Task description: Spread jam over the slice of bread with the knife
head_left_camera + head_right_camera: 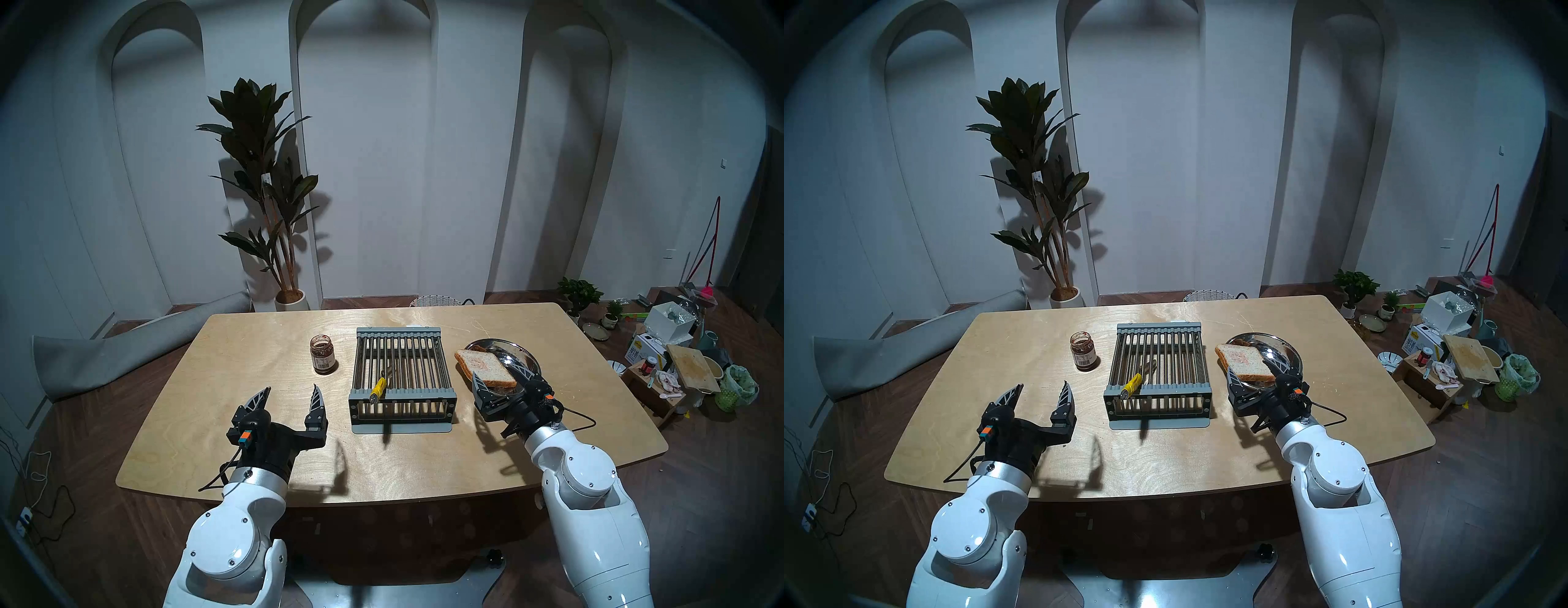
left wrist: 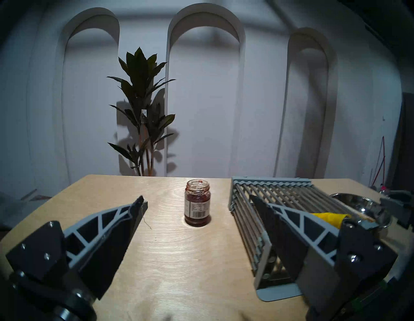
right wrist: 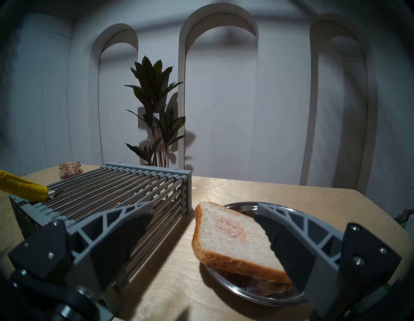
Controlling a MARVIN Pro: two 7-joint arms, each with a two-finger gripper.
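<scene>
**Both grippers spread and empty; jam jar, knife on rack, bread on metal plate**

Left gripper [image 1: 292,395] hangs over the near-left of the wooden table [image 1: 237,407], jaws spread wide, nothing between them. Beyond it the jam jar [image 1: 323,354] stands upright on the table, lid off, clear glass smeared dark red-brown inside, white barcode label facing the robot; level of jam hard to judge. Just right of the jar sits the grey drying rack [image 1: 401,373] with metal bars. The knife [image 1: 379,387] lies across the bars at the rack's near-left, yellow handle pointing toward the robot and sticking slightly past the front edge; its blade blends into the bars and is hard to make out. Right of the rack, the slice of bread [image 3: 233,237] rests on a shiny metal plate [image 3: 257,293], tilted, its left edge overhanging the plate rim: pale crumb, brown crust, faint pink smear in the middle. Its reflection shows in the plate under it. Right gripper [image 3: 205,226] is level at the bread's near edge, jaws wide, one finger either side of the slice; contact can't be told. The right finger covers the bread's right corner.
</scene>
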